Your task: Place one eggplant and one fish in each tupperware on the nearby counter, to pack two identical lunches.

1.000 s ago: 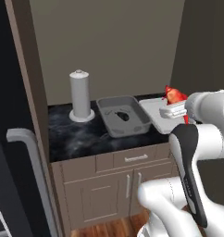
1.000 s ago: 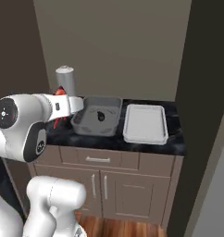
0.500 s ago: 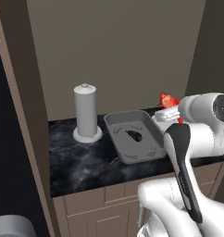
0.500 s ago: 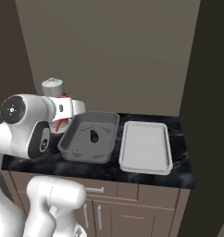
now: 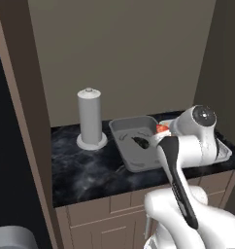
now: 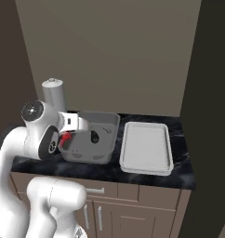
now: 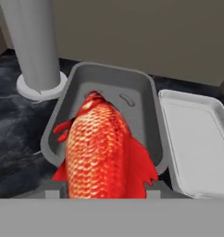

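The jaws are closed on the fish (image 7: 102, 152), a red-orange scaly one that hangs over the near end of the darker grey tupperware (image 7: 146, 99), head pointing into it. In the right base view the gripper (image 6: 68, 135) sits at that container's left wall (image 6: 109, 139). A small dark item (image 6: 94, 137), possibly an eggplant, lies inside. The lighter tupperware (image 6: 147, 148) sits just beside it on the black marbled tabletop (image 5: 85, 165), with a tall grey cylinder (image 5: 90, 119) near the wall.
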You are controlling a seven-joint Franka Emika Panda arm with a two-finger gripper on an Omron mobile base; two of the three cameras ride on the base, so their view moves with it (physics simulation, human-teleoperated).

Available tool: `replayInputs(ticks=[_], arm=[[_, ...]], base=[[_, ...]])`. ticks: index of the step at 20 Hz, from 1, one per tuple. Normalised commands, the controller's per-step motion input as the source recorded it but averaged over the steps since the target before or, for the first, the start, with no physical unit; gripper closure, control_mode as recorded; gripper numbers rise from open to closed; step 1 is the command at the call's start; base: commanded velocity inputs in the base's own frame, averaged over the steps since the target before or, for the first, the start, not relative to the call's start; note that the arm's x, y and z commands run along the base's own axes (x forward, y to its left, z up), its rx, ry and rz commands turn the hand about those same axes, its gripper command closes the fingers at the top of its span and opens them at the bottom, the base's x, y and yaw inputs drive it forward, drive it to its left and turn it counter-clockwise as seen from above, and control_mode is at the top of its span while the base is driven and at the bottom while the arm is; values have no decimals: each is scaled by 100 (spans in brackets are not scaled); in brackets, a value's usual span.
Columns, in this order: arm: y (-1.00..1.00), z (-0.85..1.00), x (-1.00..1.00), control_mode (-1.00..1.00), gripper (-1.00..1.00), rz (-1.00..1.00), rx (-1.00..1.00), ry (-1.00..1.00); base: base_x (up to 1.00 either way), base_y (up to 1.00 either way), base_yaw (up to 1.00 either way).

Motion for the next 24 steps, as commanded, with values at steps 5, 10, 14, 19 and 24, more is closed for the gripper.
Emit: replayInputs(ticks=[5,10,14,19,24], arm=[[31,-58,55,-100,100,0,2,29],[4,-27,82,-100,100,0,4,15],[0,-24,90,-100,100,0,0,8],[4,-34,70,-100,100,0,0,5],[12,-37,56,-100,100,-1,0,0]], base=[[0,0,0],[0,0,0],[0,0,0],[0,0,0],[0,0,0]])
